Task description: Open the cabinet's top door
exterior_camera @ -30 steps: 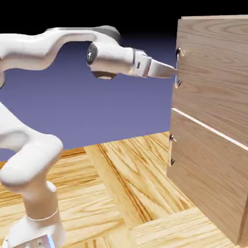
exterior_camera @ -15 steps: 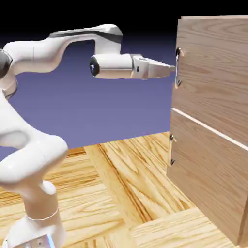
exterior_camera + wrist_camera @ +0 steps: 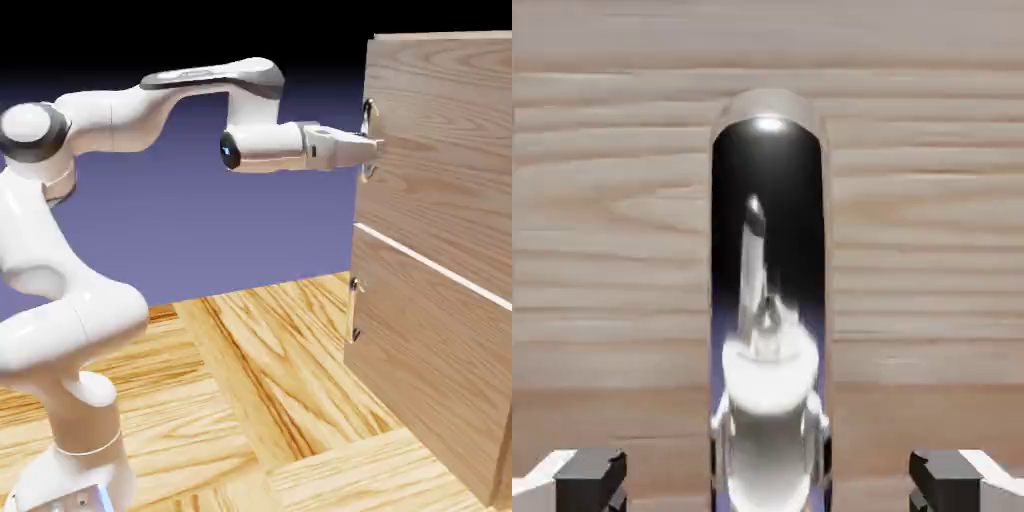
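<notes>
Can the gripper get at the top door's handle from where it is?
Probably yes: the gripper is already at the top door's handle, nothing between. In the hand view the handle stands centred, though the fingertips look spread wide.

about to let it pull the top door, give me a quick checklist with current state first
1. Claw at the top door's handle, not the lower one: ok.
2. Handle centred between the fingers: ok in the hand view.
3. Claw shut on the handle: not yet; in the hand view the finger tips look wide apart.
4. Top door not yet opened: ok, flush with the cabinet.
5. Arm level with the handle: ok.
</notes>
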Controlling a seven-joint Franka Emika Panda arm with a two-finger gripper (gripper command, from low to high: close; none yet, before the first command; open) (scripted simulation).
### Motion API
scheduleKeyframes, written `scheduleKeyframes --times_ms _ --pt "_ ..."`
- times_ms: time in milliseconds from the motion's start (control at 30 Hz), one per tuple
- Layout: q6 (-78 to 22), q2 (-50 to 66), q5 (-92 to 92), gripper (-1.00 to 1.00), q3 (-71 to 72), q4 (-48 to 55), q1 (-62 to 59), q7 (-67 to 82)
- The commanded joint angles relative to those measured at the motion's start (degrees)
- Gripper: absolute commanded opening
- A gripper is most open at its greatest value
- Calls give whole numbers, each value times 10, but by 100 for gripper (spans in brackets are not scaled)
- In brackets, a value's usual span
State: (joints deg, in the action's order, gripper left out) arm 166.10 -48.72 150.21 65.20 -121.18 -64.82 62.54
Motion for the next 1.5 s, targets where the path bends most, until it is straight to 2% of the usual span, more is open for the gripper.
scheduleKeyframes --times_ms 0,467,800,1133,1467 --pt "-11 0 -8 -100 -16 -17 21 0" --pt "-201 -68 -204 -100 -288 -262 293 -53" --pt "-370 -158 -416 -100 -495 -381 373 -105" --pt "-553 -176 -629 -100 -703 -403 370 -120" --pt "-751 -89 -819 -100 -911 -325 387 -93"
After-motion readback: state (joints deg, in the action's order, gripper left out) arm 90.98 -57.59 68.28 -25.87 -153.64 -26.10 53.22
